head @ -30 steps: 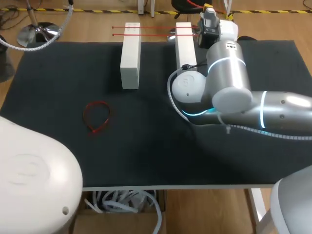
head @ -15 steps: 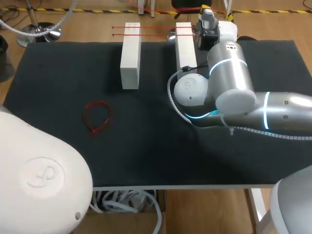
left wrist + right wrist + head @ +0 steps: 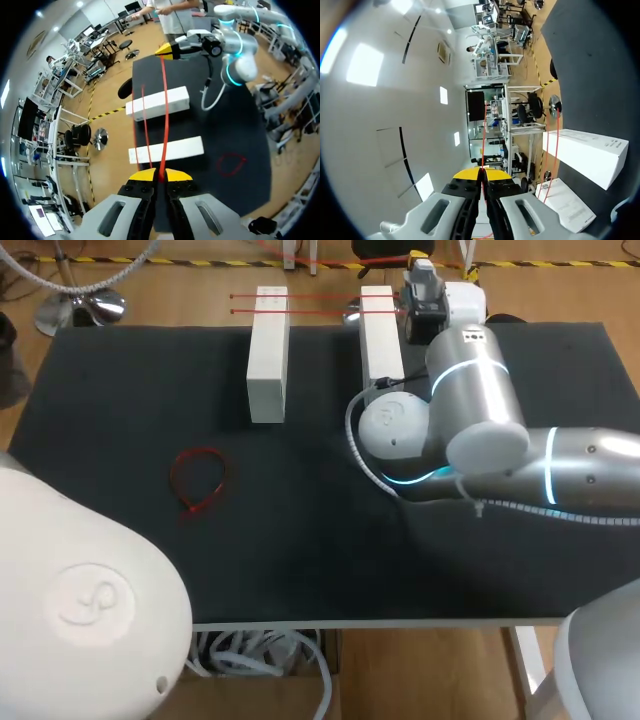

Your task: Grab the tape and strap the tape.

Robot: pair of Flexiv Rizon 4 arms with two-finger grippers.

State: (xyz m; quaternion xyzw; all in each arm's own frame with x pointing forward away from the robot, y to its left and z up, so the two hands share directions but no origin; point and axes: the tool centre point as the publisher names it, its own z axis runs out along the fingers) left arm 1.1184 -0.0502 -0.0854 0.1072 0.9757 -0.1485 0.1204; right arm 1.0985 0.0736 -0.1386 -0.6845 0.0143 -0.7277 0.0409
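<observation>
A red tape [image 3: 163,110] is stretched taut between my two grippers, above the far side of the table. My left gripper [image 3: 160,175] is shut on one end of it. My right gripper [image 3: 481,172] is shut on the other end, and shows in the head view at the table's far edge [image 3: 421,262]. From the left wrist view the right gripper [image 3: 170,50] is straight ahead along the tape. Two more red tapes [image 3: 320,298] lie across two white blocks [image 3: 267,350] [image 3: 380,335]. A looped red tape [image 3: 197,478] lies on the black mat.
The black mat [image 3: 300,560] covers the table. The two white blocks stand side by side at the far middle. My right arm [image 3: 480,430] lies over the mat's right half. My left arm's white shell [image 3: 80,600] fills the near left corner.
My left arm's shell has shifted slightly down and to the right in the head view. The right arm has edged slightly right. Both grippers stay shut on the tape.
</observation>
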